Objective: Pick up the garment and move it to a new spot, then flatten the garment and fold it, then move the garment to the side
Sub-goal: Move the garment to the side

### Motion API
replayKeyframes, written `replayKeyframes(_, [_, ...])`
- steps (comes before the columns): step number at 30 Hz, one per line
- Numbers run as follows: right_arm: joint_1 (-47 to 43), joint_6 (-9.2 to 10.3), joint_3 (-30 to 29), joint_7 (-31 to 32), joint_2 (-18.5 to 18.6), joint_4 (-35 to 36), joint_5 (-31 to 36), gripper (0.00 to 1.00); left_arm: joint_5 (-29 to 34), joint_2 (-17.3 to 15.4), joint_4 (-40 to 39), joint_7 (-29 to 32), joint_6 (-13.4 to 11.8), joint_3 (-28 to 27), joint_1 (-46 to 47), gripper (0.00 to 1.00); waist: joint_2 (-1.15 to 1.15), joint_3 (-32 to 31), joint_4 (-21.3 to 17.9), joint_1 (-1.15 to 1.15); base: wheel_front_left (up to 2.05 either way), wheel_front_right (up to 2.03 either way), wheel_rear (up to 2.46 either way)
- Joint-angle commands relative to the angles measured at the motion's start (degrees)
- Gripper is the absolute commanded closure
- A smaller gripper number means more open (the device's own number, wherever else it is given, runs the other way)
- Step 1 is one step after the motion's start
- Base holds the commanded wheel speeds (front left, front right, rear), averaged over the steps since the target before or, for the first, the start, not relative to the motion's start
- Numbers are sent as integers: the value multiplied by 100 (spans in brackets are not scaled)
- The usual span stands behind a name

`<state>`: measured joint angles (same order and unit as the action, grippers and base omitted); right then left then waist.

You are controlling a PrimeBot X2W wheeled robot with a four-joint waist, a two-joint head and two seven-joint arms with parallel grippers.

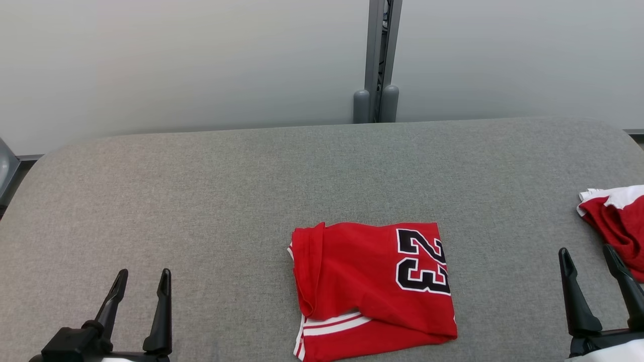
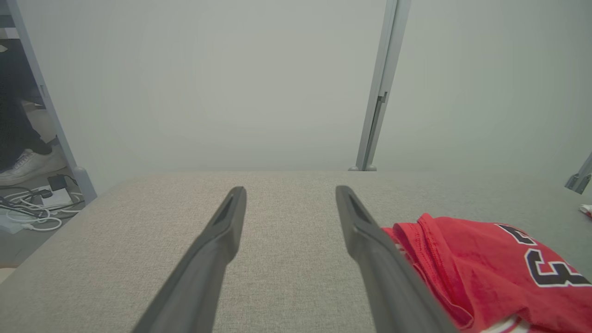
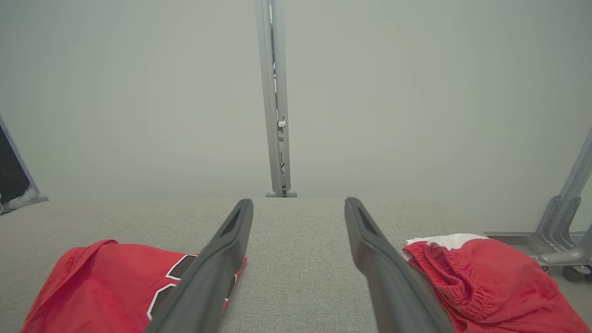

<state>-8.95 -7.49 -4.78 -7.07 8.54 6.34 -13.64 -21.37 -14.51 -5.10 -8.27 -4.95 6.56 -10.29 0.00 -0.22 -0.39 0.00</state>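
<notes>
**Head view, read from left to right.** The left gripper (image 1: 143, 275) stood at the near left of the grey fabric worktop (image 1: 251, 176). Its jaws were spread wide and held nothing, which reads as a rest pose with the arm drawn clear of the cloth.

The garment (image 1: 370, 289), red with a black "23", lay at the near centre, folded into a compact rectangle. A white-striped hem showed under its front edge. Its tidy shape suggested that the folding was done and only the move to the side was left. It lay between the two pairs of jaws, apart from both.

The right gripper (image 1: 586, 251), at the near right, was likewise spread and empty. Just beyond its outer finger, at the worktop's right edge, lay a second red-and-white garment (image 1: 616, 221). It was bunched rather than folded, and its purpose could not be told.
</notes>
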Motion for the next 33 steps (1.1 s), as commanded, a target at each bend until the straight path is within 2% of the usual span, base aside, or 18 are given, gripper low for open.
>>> replayKeyframes(1, [-66, -1, -4, -7, 8, 2, -15, 0, -33, -42, -19, -14, -30, -5, 2, 0, 0, -1, 1, 0, 0, 0, 0])
replayKeyframes(16, [-79, -1, -16, -42, 7, -34, -45, 0, -57, -54, -75, 10, -83, 42, -28, 0, 0, -5, 30, 0, 0, 0, 0])
replayKeyframes(23, [170, -1, -93, -71, 6, -134, -129, 0, -52, -88, -176, -31, -59, 35, 284, 0, 0, 322, 296, 0, 0, 0, 0])
replayKeyframes(33, [879, -1, 383, -101, 135, -1423, -415, 0, -135, 14, -70, -290, 34, 79, 839, 0, 0, 891, 873, 0, 0, 0, 0])
